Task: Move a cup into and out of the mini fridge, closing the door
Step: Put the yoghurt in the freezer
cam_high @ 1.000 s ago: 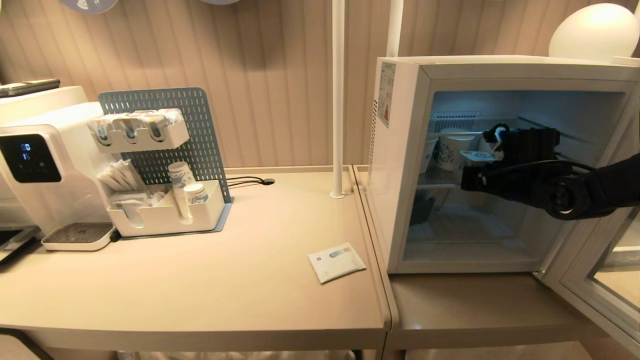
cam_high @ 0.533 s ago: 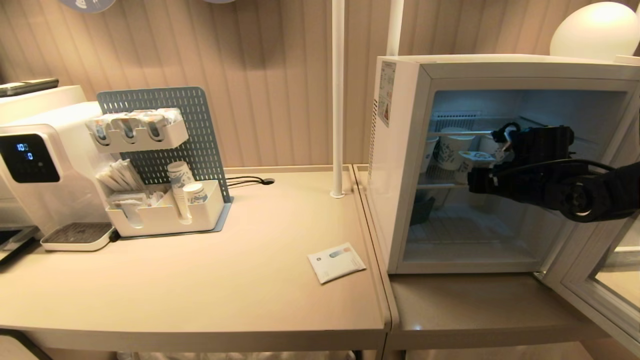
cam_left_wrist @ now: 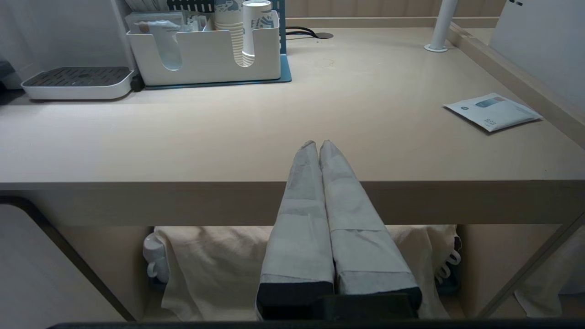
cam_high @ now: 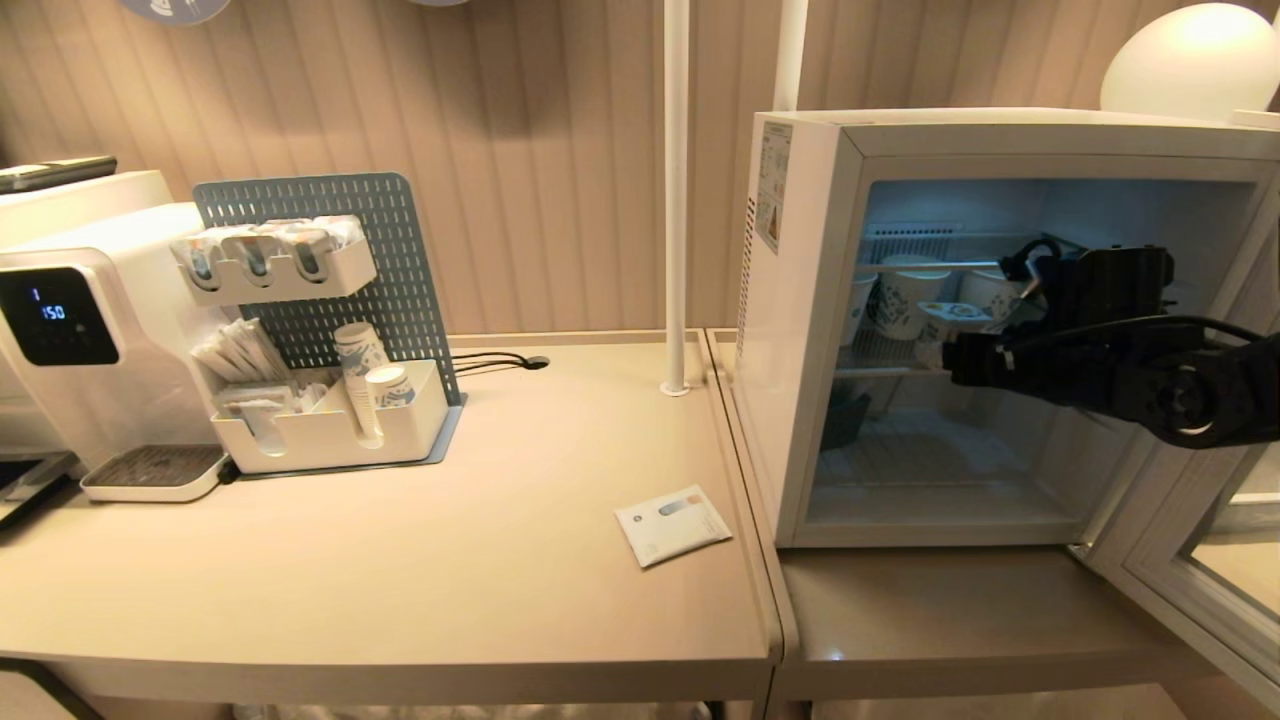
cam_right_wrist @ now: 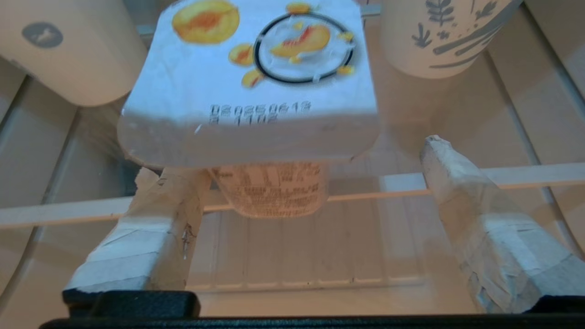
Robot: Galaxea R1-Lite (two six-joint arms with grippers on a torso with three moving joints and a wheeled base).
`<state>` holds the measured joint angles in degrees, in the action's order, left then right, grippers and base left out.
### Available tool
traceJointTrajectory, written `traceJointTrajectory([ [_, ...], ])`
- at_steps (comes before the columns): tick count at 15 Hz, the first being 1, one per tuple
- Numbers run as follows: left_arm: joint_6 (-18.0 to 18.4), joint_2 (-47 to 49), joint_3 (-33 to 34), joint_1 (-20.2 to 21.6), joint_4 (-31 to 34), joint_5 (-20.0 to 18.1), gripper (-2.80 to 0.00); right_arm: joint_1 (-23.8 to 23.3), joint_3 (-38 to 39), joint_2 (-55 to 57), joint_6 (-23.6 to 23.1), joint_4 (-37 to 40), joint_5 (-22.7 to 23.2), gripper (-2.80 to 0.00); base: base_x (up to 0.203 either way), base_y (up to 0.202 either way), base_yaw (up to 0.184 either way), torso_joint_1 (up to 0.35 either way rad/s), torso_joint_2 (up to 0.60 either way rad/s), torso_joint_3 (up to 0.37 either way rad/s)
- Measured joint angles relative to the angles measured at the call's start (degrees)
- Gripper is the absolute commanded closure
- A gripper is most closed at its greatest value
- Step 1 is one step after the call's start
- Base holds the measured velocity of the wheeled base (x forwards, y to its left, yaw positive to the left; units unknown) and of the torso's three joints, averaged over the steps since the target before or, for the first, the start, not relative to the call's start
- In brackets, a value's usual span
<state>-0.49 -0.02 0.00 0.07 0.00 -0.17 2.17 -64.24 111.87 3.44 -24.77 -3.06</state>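
Note:
The mini fridge (cam_high: 800, 300) stands open on the right of the counter, and its door (cam_high: 1180, 560) is swung out to the right. The cup (cam_high: 950, 315), white with peach marks on its lid (cam_right_wrist: 256, 82), sits on the upper wire shelf. My right gripper (cam_high: 945, 352) reaches into the fridge at shelf height and is open (cam_right_wrist: 292, 160). The cup's body stands between the fingers, close to one finger (cam_right_wrist: 160, 205) and well clear of the other. My left gripper (cam_left_wrist: 318, 144) is parked, shut and empty, in front of the table's front edge.
Taller paper cups (cam_high: 900, 295) stand behind the cup on the same shelf. A water dispenser (cam_high: 70, 330), a cup organizer (cam_high: 330, 430), a flat sachet (cam_high: 672, 523) and a white pole (cam_high: 677, 200) are on the table to the left. A round lamp (cam_high: 1190, 60) sits on the fridge.
My right gripper's fingers have spread apart off the cup, and the arm has moved slightly to the right, still inside the fridge. The cup stays on the shelf.

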Motion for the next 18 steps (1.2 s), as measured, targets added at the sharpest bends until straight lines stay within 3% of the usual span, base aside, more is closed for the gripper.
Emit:
traceJointTrajectory([
  [9,0.0,0.0,0.0,0.0,0.0,-0.01,0.0,3.64,3.02,-1.76,0.01,-0.7,-0.3,-2.8,0.0,0.0,0.0,0.0,0.0,0.0],
  [18,0.0,0.0,0.0,0.0,0.0,-0.01,0.0,4.79,9.96,-10.79,-0.47,-0.15,-0.52,-2.8,0.0,0.0,0.0,0.0,0.0,0.0],
])
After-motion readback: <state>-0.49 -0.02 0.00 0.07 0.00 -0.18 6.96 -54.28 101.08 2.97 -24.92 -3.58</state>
